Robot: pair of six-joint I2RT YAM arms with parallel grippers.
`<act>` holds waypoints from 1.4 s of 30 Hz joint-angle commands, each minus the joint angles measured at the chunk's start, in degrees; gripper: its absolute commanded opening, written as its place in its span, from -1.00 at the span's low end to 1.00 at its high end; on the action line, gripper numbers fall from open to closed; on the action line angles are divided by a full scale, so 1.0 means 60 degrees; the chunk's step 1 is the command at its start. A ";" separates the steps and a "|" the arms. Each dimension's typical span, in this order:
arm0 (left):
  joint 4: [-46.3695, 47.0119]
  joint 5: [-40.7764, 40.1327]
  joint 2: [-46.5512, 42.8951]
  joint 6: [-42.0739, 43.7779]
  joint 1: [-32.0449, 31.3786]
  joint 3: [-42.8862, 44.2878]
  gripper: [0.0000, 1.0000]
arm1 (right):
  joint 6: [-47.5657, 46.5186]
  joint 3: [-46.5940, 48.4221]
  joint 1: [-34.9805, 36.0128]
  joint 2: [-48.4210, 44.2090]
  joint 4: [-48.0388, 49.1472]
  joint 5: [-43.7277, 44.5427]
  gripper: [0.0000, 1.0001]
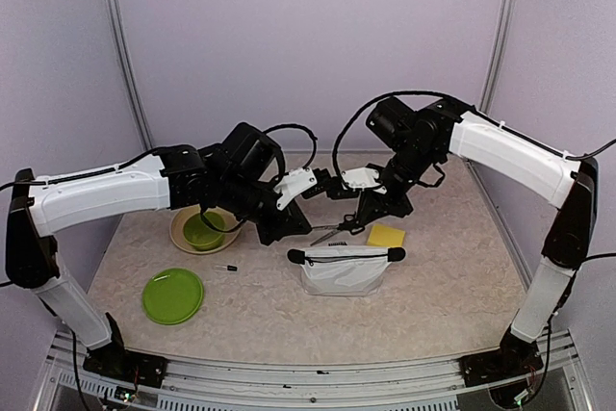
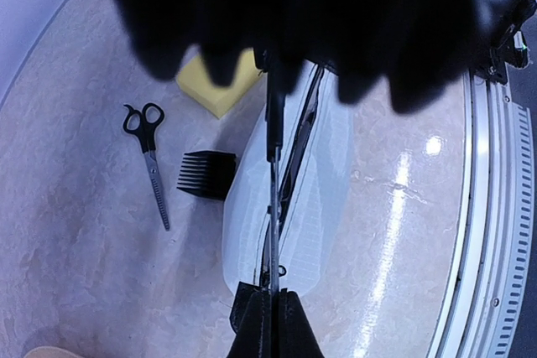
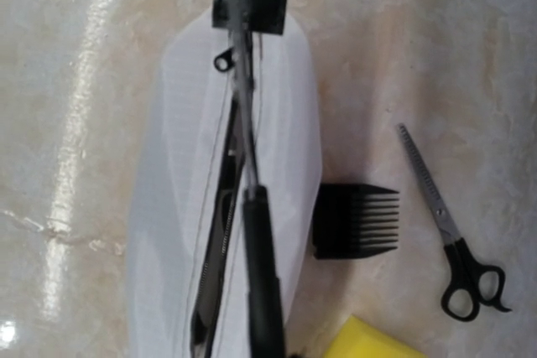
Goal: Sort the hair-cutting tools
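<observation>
A: Over the white pouch [image 3: 172, 165], what is that thin bar running along the open zip?

B: The upper scissors [image 3: 256, 232], seen edge-on. The steel blade reaches the pouch's black end and the black handle points toward the yellow sponge [image 1: 387, 235].

A: Which arm has them?

B: The left jaws are closed tight, and the right jaws are opening. The left gripper [image 1: 325, 185] and right gripper [image 1: 356, 221] hang close together above the pouch. The handle runs off the bottom of the right wrist view and into a dark blur in the left wrist view, but the left gripper grips the blade.

A: And the other tools?

B: The table scissors [image 3: 451, 236] lie flat on the far side of the pouch, handles toward the sponge. The comb guard [image 3: 357, 220] sits between them and the pouch, just beside its wall, teeth toward the scissors. The pin [image 1: 231, 268] lies alone left of the pouch, near the green bowl [image 1: 202, 230] and green plate [image 1: 173, 295].

A: Anything inside?

B: 1 dark shape [image 3: 220, 257] shows through the zip slit, too hidden to name.
</observation>
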 commanded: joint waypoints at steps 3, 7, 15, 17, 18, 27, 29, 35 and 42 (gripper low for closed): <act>0.0146 -0.0303 -0.0067 0.0062 -0.0026 0.0272 -1.00 | 0.0331 -0.0544 -0.0383 -0.0787 0.0344 -0.0495 -0.34; -0.0198 0.0091 -0.0300 0.0334 -0.0063 0.0270 -1.00 | 0.0984 -0.2044 -0.1578 -0.2145 0.1627 -0.1503 0.06; -0.0235 0.0287 -0.0203 0.0775 -0.0356 0.0252 -1.00 | 0.2772 -0.4727 -0.3580 -0.2384 0.1911 -0.3547 0.13; -0.0278 0.0283 0.0033 0.0869 -0.0460 0.0381 -1.00 | 0.2709 -0.4923 -0.3973 -0.2190 0.1688 -0.4280 0.12; -0.0305 0.0296 0.0159 0.0943 -0.0497 0.0454 -1.00 | 0.2632 -0.4992 -0.4092 -0.2088 0.1599 -0.4587 0.12; -0.0639 0.0108 0.1311 0.1556 -0.0673 0.1079 -1.00 | 0.2089 -0.4961 -0.4132 -0.0768 0.0743 -0.5929 -0.01; -0.0661 0.0005 0.1456 0.1630 -0.0665 0.1133 -1.00 | 0.2072 -0.4960 -0.4143 -0.0556 0.0690 -0.6057 -0.06; -0.0451 -0.0055 0.1656 0.1662 -0.0680 0.1073 -1.00 | 0.2374 -0.5002 -0.4143 -0.0224 0.0952 -0.5954 -0.31; -0.0419 -0.0143 0.1691 0.1644 -0.0680 0.1194 -1.00 | 0.2299 -0.4941 -0.4128 0.0179 0.0816 -0.6285 -0.88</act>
